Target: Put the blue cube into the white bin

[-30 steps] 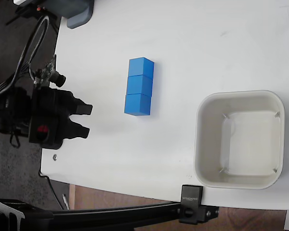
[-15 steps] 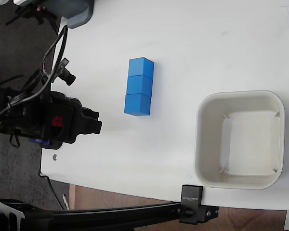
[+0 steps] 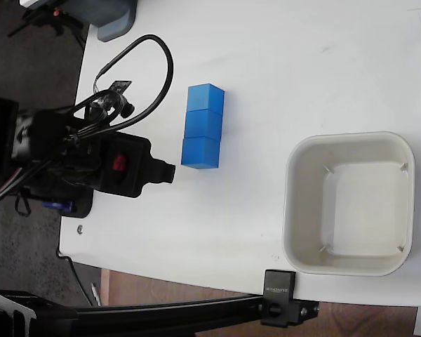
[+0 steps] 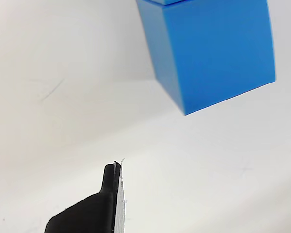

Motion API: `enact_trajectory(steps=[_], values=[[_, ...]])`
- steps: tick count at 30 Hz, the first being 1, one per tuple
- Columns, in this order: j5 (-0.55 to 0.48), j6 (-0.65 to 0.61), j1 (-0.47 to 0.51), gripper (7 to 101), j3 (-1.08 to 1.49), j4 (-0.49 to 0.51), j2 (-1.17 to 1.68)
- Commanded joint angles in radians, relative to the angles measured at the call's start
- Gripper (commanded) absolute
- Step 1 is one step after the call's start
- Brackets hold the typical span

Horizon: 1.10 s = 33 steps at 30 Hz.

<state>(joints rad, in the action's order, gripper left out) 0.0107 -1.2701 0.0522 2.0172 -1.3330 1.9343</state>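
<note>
Three matte bright-blue cubes sit in a touching row, centre-left of fixed view; nearest blue cube [image 3: 200, 152] [image 4: 213, 48] untouched on white table [image 3: 281, 63]. Black two-finger gripper [image 3: 165, 172] just beside it, finger state unclear. Cream-white square plastic bin [image 3: 349, 203], lower right, empty. Grasp, carry, drop all remain.

Blue cube [image 4: 211, 51] upper right, white table [image 4: 63, 97], black end effector fingertip [image 4: 94, 208] below
</note>
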Motion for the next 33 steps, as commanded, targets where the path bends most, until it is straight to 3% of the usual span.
enact_trajectory(steps=[1,12,33], values=[[0.012,-0.012,-0.018,100.3,-0.117,0.011,-0.058],[0.049,-0.014,-0.075,100.3,-0.281,-0.04,-0.264],[0.06,0.012,-0.091,100.3,-0.278,-0.1,-0.236]])
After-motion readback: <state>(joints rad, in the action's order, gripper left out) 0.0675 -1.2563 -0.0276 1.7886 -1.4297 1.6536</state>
